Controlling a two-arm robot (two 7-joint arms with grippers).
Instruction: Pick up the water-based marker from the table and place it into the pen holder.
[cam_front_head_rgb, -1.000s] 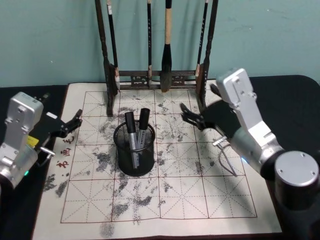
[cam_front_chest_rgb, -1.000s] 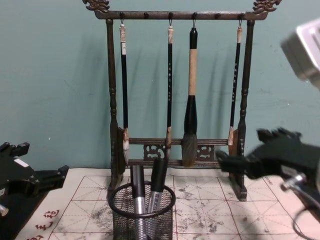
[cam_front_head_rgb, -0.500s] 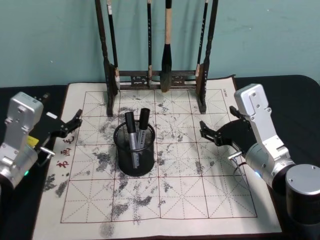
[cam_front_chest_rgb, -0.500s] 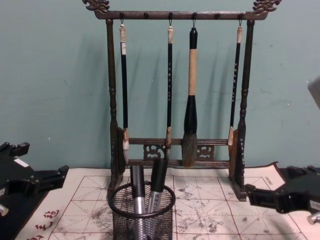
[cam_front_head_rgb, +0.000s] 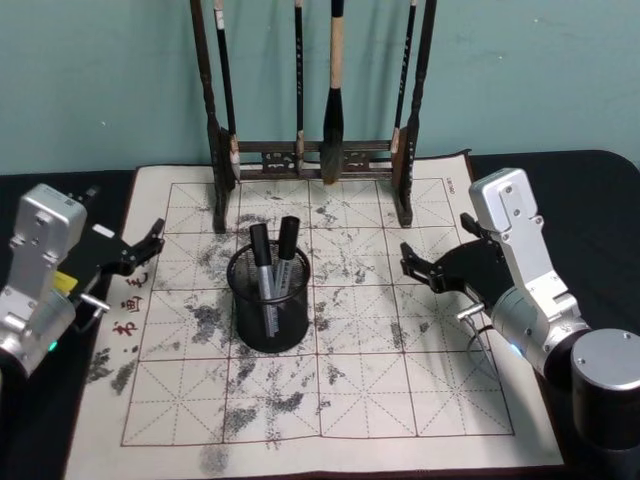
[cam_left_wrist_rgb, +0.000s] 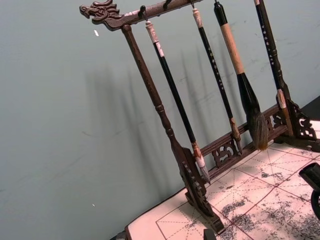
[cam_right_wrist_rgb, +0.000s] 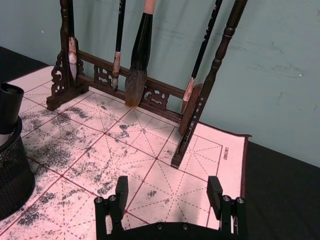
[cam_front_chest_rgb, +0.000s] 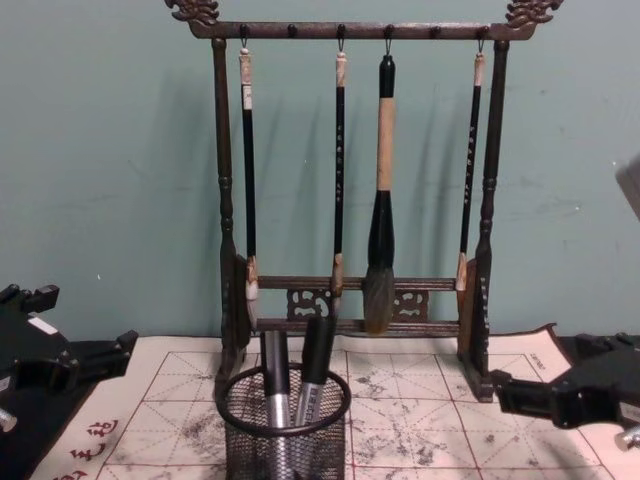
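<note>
Two light, stiff, smooth markers (cam_front_head_rgb: 272, 262), best pinched mid-barrel, already stand in the pen holder (cam_front_head_rgb: 269, 300), well left of the spread, empty right claw (cam_front_head_rgb: 413, 262); the left claw (cam_front_head_rgb: 150, 240) also looks spread.

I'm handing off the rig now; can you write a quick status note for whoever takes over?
Left gripper: open, empty, parked at the left edge of the mat.
Right gripper: open, empty, low over the mat's right side, apart from the pen holder.
Pen holder: upright mid-mat in front of the brush rack, with two markers standing in it.
Done: both markers are in the holder; no marker seen lying on the mat.
Left: apparently nothing; confirm and park the right arm.
</note>
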